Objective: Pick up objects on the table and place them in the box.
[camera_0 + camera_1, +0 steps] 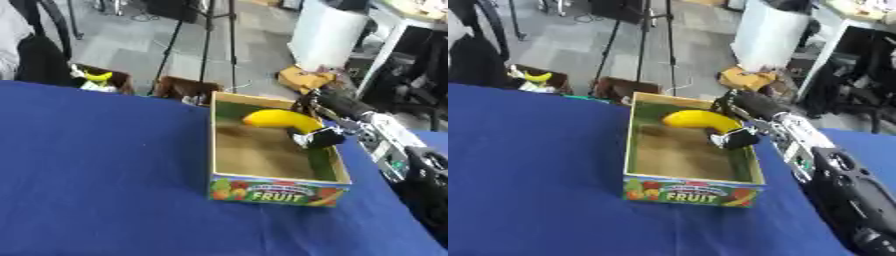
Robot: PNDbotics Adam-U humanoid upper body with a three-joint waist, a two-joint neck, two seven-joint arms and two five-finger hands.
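Grey workshop floor, tripod legs and cluttered desks fill the background beyond a table (105, 170) draped in deep blue cloth. On that cloth stands an open cardboard box (278, 190), its front panel printed with bright fruit pictures and the word FRUIT, its inner walls green and its floor plain brown.

From the right side the robot's right arm reaches across the box's far right corner. Its right hand (735, 138) hangs over the box's right wall with fingers curled round one end of a yellow banana (278, 120). The banana hangs at the far end of the box, crosswise between the left wall and the hand, its curved back uppermost. It is held above the box floor. The banana's free end points toward the box's far left corner, while the gripped end is hidden behind the dark fingers.

Behind the table's far edge, two small open cartons stand on the floor; the left one (105, 80) holds a yellow, banana-like thing. A white cylindrical bin (325, 35) stands farther back on the right. The robot's left hand shows in neither view.
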